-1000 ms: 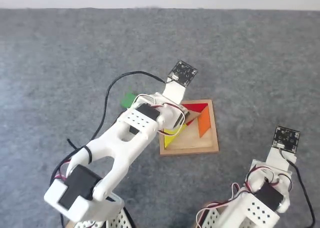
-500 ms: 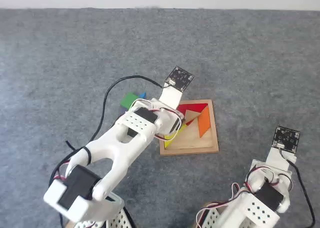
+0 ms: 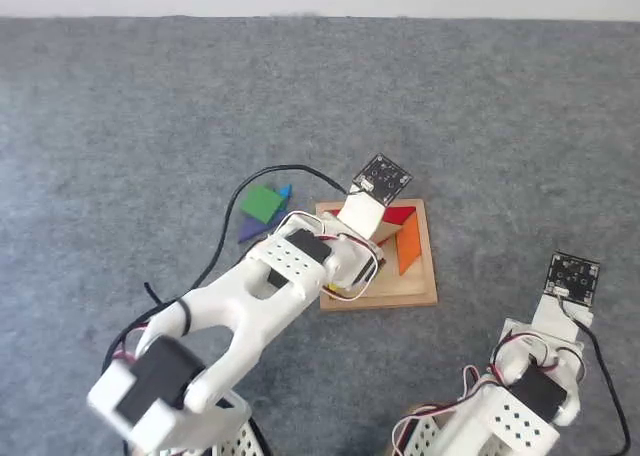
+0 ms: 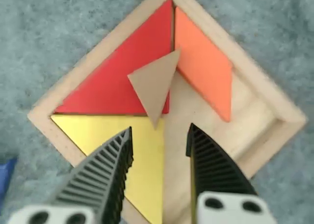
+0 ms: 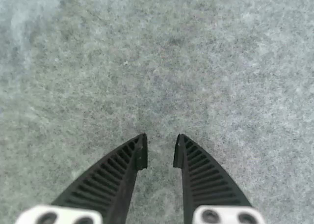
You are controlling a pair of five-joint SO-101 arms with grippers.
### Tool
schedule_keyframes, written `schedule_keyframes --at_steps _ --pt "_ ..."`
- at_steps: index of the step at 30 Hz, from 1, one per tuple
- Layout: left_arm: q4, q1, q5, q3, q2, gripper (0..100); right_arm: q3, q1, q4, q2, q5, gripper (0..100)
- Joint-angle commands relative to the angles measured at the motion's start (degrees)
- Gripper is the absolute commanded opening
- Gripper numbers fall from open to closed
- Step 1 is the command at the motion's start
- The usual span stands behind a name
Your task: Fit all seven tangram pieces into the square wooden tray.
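Square wooden tray (image 4: pixel 287 117) lies flat on the carpet. Inside it, red triangle (image 4: pixel 110 84) and yellow triangle (image 4: pixel 93 130) meet edge to edge, with orange parallelogram (image 4: pixel 203 62) beside the red. Small tan triangle (image 4: pixel 154 84) overlaps the red's edge. Green square (image 3: pixel 262 203), blue piece (image 3: pixel 285 191) and purple piece (image 3: pixel 248 229) lie clustered outside, near the tray.

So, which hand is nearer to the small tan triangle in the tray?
Left. The left hand hangs over the tray, close beside the tan triangle. The right hand is over grey carpet, away from the tray.
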State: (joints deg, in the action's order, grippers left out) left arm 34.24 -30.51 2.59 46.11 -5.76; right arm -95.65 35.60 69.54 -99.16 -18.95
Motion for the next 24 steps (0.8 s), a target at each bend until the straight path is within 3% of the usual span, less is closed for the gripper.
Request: schedule_keyframes --at_steps 1,5,10,18,24 --pt "0.4 2.2 0.4 -0.8 -9.0 15 -1.1 -0.7 0.1 -0.9 -0.6 11.4" --pt "-3.4 6.9 0.4 -0.7 -11.5 15 -1.1 -0.7 0.1 -0.9 -0.6 11.4" --pt "-10.7 7.8 -0.9 -3.2 -2.2 16 -1.1 -0.7 0.1 -0.9 -0.6 11.4" --pt "-6.6 5.6 -3.1 -16.4 16.4 16 -1.1 -0.7 0.1 -0.9 -0.5 11.4" --pt "-2.1 5.8 -3.1 -18.2 17.0 16 -1.1 -0.7 0.1 -0.9 -0.5 11.4"
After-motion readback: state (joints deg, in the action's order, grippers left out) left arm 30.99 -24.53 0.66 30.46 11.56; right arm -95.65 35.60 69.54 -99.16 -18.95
